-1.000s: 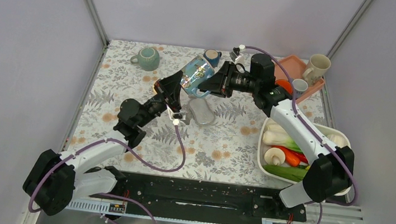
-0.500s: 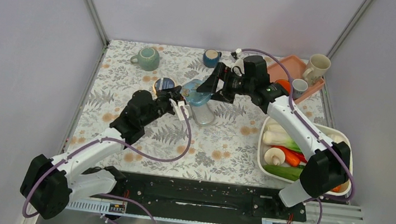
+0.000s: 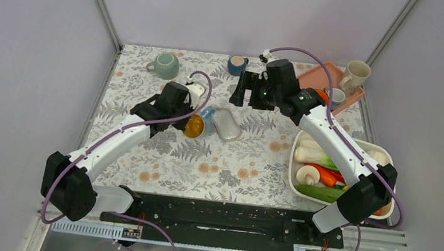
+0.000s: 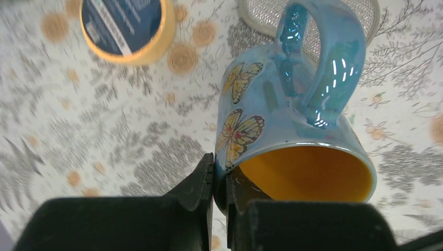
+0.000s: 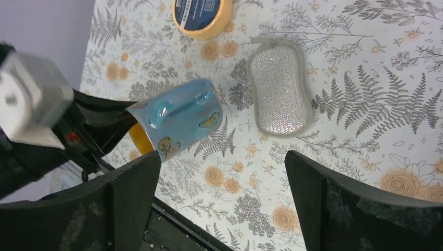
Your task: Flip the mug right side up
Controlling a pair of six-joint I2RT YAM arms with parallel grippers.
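right gripper (image 5: pixel 224 178) is now standing wide apart, backing off the mug (image 4: pixel 282 120); left gripper (image 4: pixel 219 180) alone is pinching its rim; mug is pointing sideways, uprighting still pending

The left arm (image 3: pixel 109 147) rises from its base at the near left corner and reaches forward and to the right, its elbow low and its wrist bent over near the middle of the table (image 3: pixel 139 166). The left gripper (image 4: pixel 219 168) has its jaws pressed nearly together, one outside and one inside the rim of the mug (image 4: pixel 282 120). The right arm (image 3: pixel 337 142) stretches from the near right corner forward and to the left in a long line, with its wrist raised at the far side. The right gripper (image 5: pixel 224 180) points down, jaws spread wide apart and holding nothing.
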